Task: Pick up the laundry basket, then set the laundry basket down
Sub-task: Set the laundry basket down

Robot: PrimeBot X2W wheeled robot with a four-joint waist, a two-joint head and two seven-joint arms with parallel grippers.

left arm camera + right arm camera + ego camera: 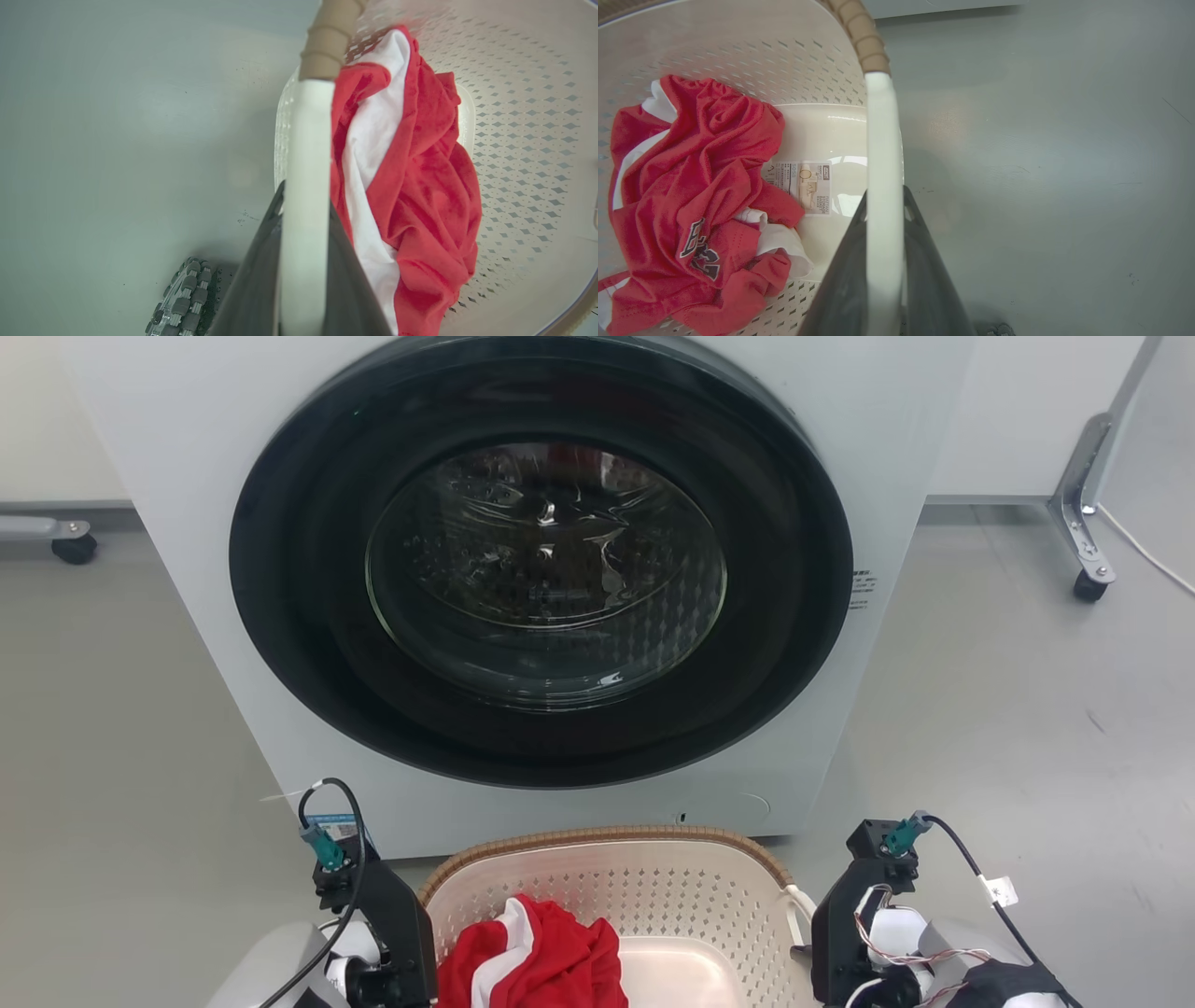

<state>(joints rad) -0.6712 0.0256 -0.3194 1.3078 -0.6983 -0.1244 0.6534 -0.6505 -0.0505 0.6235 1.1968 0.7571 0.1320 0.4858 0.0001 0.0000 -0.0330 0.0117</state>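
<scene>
The laundry basket (653, 887) is cream-white and perforated, with a brown woven-look rim, and sits at the bottom centre of the head view. A red and white garment (532, 952) lies inside it. In the left wrist view my left gripper (306, 200) is shut on the basket's white side handle (308, 140), beside the garment (420, 186). In the right wrist view my right gripper (885, 196) is shut on the opposite white handle (880, 130). A small label (803, 184) shows on the basket's base. Both grippers (406, 952) (831, 943) flank the basket. I cannot tell whether it touches the floor.
A white washing machine (560, 616) with its round dark door shut stands directly ahead of the basket. Grey floor (1027, 728) spreads on both sides. Caster feet stand at the far left (73, 546) and far right (1088, 583). A roller wheel (180, 303) sits near my left arm.
</scene>
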